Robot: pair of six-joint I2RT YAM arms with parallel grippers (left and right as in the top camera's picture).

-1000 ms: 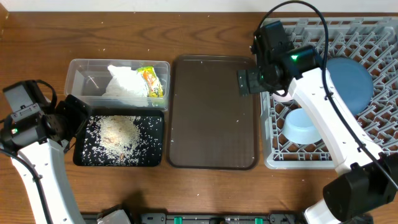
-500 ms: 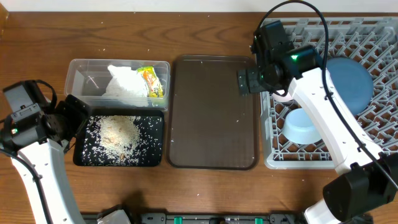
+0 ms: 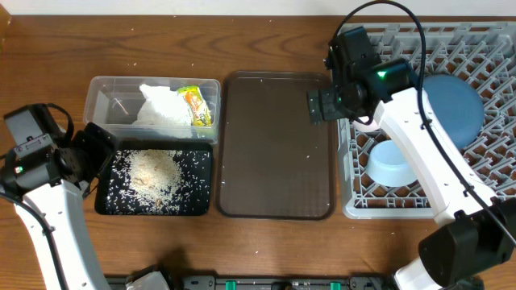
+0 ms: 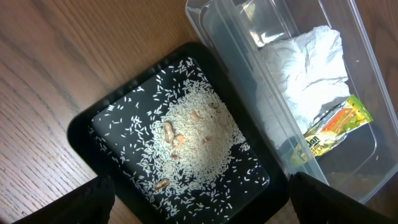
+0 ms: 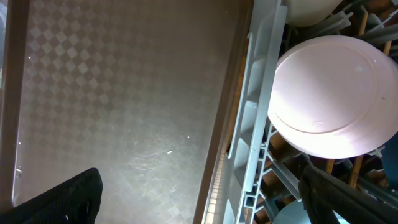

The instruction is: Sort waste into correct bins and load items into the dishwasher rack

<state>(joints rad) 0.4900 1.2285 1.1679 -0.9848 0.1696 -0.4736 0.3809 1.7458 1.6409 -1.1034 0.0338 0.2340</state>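
No change was registered over the last second; both arms were held stationary. Nearest, the left gripper (image 4: 208, 205), spread wide and empty, was poised over the black tray (image 3: 101, 201) at 8 o'clock of the brown serving tray (image 3: 274, 145); the loose rice (image 3: 153, 173) lay inside it. The light-blue bowl (image 3: 393, 165) was seated in the near part of the dishwasher rack (image 3: 484, 48) at 3 o'clock. The right gripper (image 5: 205, 202), likewise spread and empty, was held over the rack's left edge, beside the white bowl (image 5: 326, 93). Farther off, the napkin (image 3: 161, 105) and snack wrapper (image 3: 196, 106) lay in the clear tub (image 3: 101, 89) at 10 o'clock, and the dark-blue plate (image 3: 451, 109) was lodged in the rack. The task was judged near complete; chopsticks and cup could not be located.
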